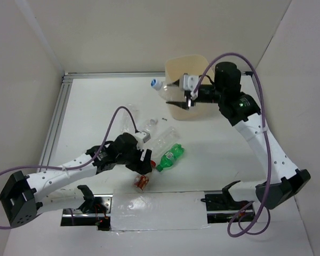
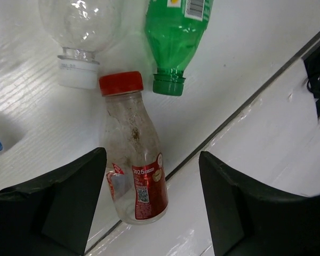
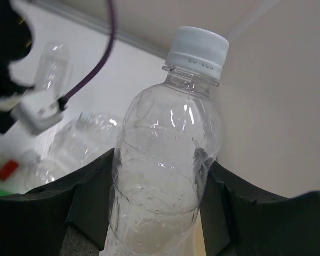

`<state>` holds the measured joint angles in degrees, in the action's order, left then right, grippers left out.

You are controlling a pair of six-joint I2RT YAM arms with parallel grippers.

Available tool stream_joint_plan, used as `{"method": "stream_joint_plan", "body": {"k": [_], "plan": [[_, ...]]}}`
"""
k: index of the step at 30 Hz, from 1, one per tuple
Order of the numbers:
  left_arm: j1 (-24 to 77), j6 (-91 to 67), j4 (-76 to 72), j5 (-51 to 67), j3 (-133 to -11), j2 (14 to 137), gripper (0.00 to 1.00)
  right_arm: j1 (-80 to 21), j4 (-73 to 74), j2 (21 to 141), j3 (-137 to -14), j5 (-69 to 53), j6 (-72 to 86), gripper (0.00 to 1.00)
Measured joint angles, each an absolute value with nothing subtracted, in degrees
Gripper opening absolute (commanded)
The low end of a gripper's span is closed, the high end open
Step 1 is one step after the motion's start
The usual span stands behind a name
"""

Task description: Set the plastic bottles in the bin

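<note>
My right gripper (image 1: 180, 99) is shut on a clear bottle with a white cap (image 1: 161, 86), holding it in the air at the left rim of the cream-beige bin (image 1: 189, 64). In the right wrist view the fingers (image 3: 90, 197) press both sides of that bottle (image 3: 168, 160). My left gripper (image 1: 145, 166) is open low over the red-capped, red-labelled bottle (image 1: 141, 182). In the left wrist view this bottle (image 2: 133, 160) lies between the spread fingers (image 2: 58, 202), nearer the left one. The green bottle (image 1: 170, 157) lies just beyond it; it also shows in the left wrist view (image 2: 176, 32).
Clear bottles lie mid-table (image 1: 162, 140), (image 1: 131, 120), (image 1: 149, 126); one with a white cap (image 2: 80, 32) is next to the green one. An aluminium rail (image 1: 57, 114) runs along the left. White walls enclose the table. A glossy strip (image 1: 154, 210) lines the near edge.
</note>
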<state>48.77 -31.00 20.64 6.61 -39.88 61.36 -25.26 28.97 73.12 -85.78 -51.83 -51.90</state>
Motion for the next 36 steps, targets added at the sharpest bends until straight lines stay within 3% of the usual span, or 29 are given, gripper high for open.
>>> {"method": "stream_joint_plan", "body": {"k": [8, 12, 14, 16, 21, 24, 25, 27, 28, 29, 30, 32, 34, 35, 36], "plan": [[52.18, -30.46, 21.43, 5.56, -39.9, 64.64, 0.85, -18.35, 8.88, 86.8, -96.31, -44.14, -27.31, 0.21], [57.47, -32.12, 22.0, 1.87, -39.99, 67.24, 0.86, -13.47, 5.37, 96.16, -100.07, -41.69, -23.03, 0.3], [60.86, -33.58, 22.83, -0.56, -40.66, 69.52, 0.86, -11.53, 5.1, 100.71, -101.73, -41.12, -21.89, 0.61], [63.81, -35.38, 23.94, -3.49, -41.71, 72.49, 0.86, -10.2, 5.8, 104.86, -103.96, -41.23, -21.17, 1.0], [66.26, -39.94, 25.08, -8.82, -42.57, 77.6, 0.82, -8.05, 8.23, 110.17, -107.46, -44.03, -19.77, 1.0], [66.3, -42.72, 25.8, -10.76, -42.57, 79.24, 0.64, -6.81, 8.75, 109.51, -107.94, -46.76, -18.35, 1.0], [66.32, -43.35, 25.96, -11.42, -42.57, 79.9, 0.47, -6.35, 9.47, 109.06, -108.33, -48.36, -17.91, 0.98], [66.54, -44.4, 26.2, -13.02, -43.59, 80.09, 0.32, -5.28, 11.81, 108.18, -109.34, -51.27, -17.76, 0.84], [66.67, -44.6, 26.28, -13.45, -44.21, 80.29, 0.26, -4.6, 13.39, 107.46, -109.67, -52.84, -17.87, 0.54], [66.94, -44.95, 26.63, -13.69, -44.6, 80.49, 0.17, -3.92, 14.76, 106.63, -109.65, -54.3, -18.37, 0.31], [67.44, -44.82, 27.22, -13.96, -44.86, 80.51, 0.11, -3.11, 16.14, 105.56, -109.45, -55.83, -18.39, 0.15], [68.73, -43.48, 29.32, -13.87, -46.0, 79.57, 0.02, -1.52, 17.5, 102.67, -107.2, -57.93, -18.52, 0.0], [69.63, -41.52, 31.38, -13.13, -48.99, 77.28, 0.0, 1.04, 19.66, 97.76, -102.17, -59.83, -19.66, 0.0], [69.84, -40.27, 31.75, -12.82, -50.85, 75.59, 0.0, 2.26, 20.64, 95.59, -99.98, -60.42, -20.56, 0.14], [70.04, -38.5, 31.81, -12.62, -53.32, 73.6, 0.0, 3.66, 21.08, 93.03, -97.06, -60.66, -22.09, 0.75]]}}
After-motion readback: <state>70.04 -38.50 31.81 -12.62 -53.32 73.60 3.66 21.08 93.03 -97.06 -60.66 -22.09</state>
